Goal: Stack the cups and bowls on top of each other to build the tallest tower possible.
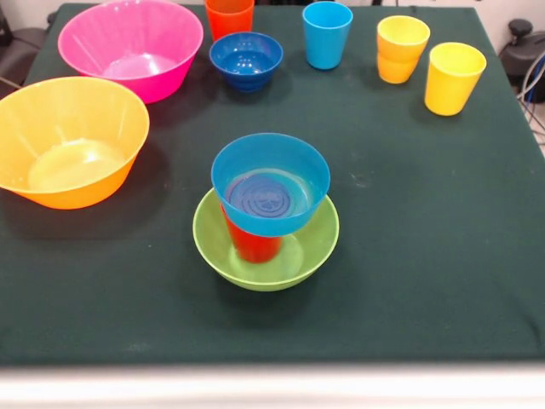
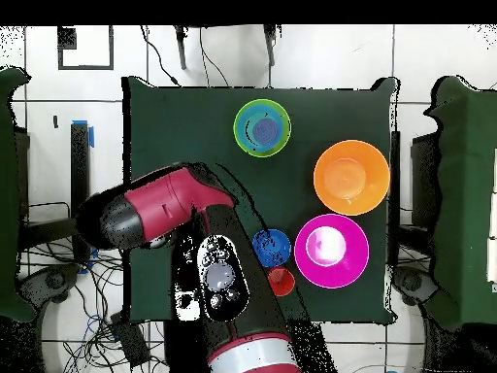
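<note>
A light blue bowl (image 1: 271,183) is perched on a red cup (image 1: 253,243) inside the green bowl (image 1: 266,247); the jaws can't be seen, so no telling.

front: across table (image 1: 409,256), faces me, close | overhead: straight down, high, my base at bottom | shared: green bowl (image 1: 266,247) (image 2: 262,127)

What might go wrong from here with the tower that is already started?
The light blue bowl rests on a narrower red cup inside the green bowl, sitting off-centre, so it may tip when another piece lands. In the overhead view the arm covers the blue and yellow spare cups, hiding them from that camera.
</note>
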Robot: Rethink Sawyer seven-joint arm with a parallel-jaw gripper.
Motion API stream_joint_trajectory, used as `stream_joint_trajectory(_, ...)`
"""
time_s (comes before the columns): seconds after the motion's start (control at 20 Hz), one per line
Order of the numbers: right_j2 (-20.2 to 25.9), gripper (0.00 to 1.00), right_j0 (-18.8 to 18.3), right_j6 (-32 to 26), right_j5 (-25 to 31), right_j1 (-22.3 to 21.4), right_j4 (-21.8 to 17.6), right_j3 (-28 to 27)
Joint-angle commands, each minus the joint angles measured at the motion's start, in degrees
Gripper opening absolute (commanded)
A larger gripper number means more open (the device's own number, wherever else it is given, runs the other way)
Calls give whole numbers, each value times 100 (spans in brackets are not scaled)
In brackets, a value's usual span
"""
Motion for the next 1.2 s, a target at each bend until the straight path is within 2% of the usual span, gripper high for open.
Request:
stream_joint_trajectory(0.05,-560,100,201,1019,-566,652,-390,-163)
stream_joint_trajectory(0.4,-602,100,79,711,-938,981,-225,-174)
stream_joint_trajectory(0.9,-762,100,93,528,-1275,1297,-175,-285)
stream_joint_trajectory(1.1,-726,100,13,295,-1254,1327,-173,-221)
stream_joint_trajectory(1.2,-645,100,-101,103,-1218,1203,-147,6)
